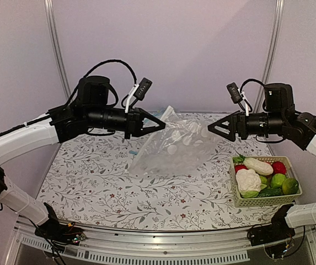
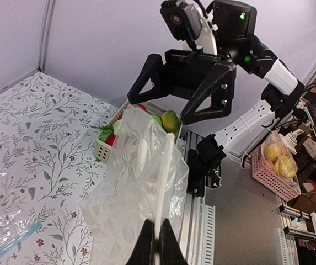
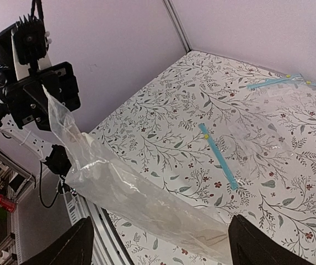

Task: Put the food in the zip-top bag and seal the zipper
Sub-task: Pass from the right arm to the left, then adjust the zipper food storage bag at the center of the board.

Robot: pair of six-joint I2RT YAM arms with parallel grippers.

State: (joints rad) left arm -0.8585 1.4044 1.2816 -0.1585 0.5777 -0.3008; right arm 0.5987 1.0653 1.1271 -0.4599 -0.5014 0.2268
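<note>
Top external view, working from the near edge outward: the basket (image 1: 257,202) sits at our right, holding the cauliflower (image 1: 248,179), the radish (image 1: 258,165) and the small green fruit (image 1: 278,180) among red fruits and a cucumber. None of the food is in the bag yet. Beyond it, over mid-table, the zip-top bag (image 1: 174,149) hangs slanting down toward the table (image 1: 91,185), one upper corner raised. The left gripper (image 2: 158,247) has its jaws pressed together on that raised edge. The right gripper (image 1: 212,128) stands near the bag's other end with jaws spread apart, gripping nothing. We think the pale strip in the left pinch is the zipper, but the plastic is too clear to be sure. As we judge it, the bag hangs from a single pinch with its mouth slack. It may therefore slip free or fold shut, and a piece dropped toward it could miss and roll off the table.
</note>
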